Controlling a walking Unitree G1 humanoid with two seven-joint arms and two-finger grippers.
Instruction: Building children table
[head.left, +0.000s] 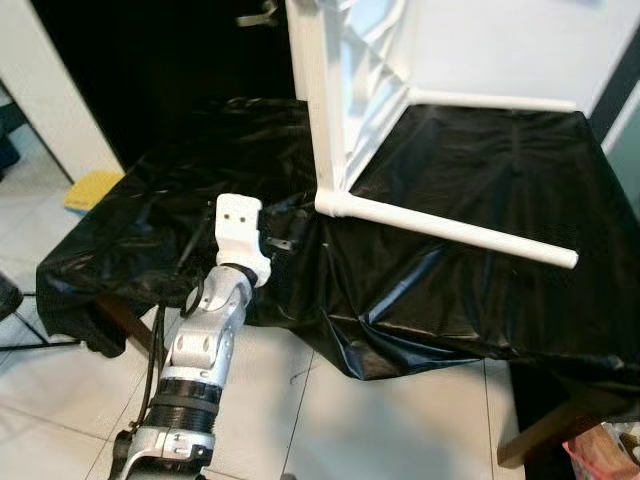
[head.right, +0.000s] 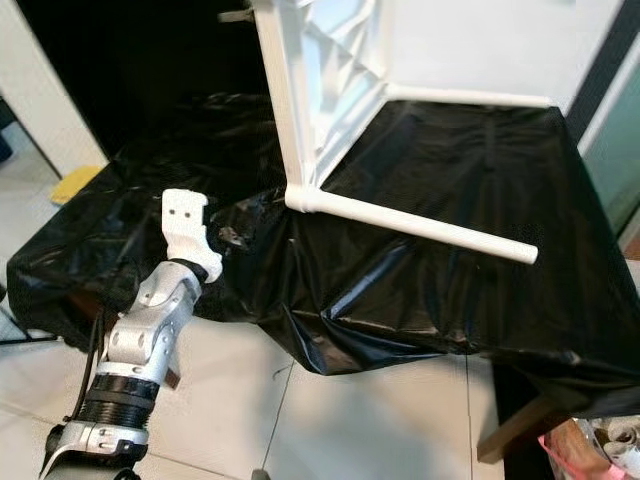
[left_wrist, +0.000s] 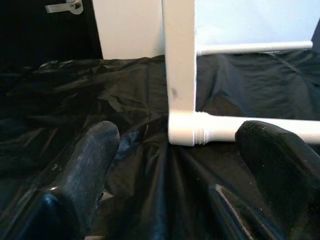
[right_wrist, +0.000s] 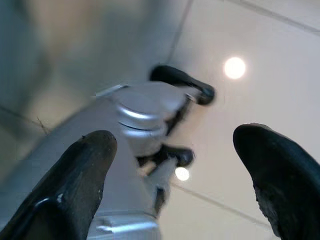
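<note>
A white children's table lies on its side on a black plastic sheet (head.left: 480, 170). Its top (head.left: 360, 90) stands upright and two round legs stick out sideways. The near leg (head.left: 450, 230) rests on the sheet and the far leg (head.left: 495, 100) runs along the back. My left gripper (left_wrist: 180, 140) is open just short of the corner where the near leg (left_wrist: 260, 129) screws into the frame (left_wrist: 179, 65), touching nothing. Its white wrist (head.left: 240, 228) hovers over the sheet's front left edge. My right gripper (right_wrist: 175, 150) is open and empty, pointing at floor tiles and my own silver body.
The sheet drapes over a low table with wooden legs (head.left: 545, 425) on a white tiled floor (head.left: 380, 430). A yellow object (head.left: 93, 188) lies at the left. A door handle (head.left: 258, 16) shows on the dark wall behind. A bag (head.left: 605, 450) sits at the bottom right.
</note>
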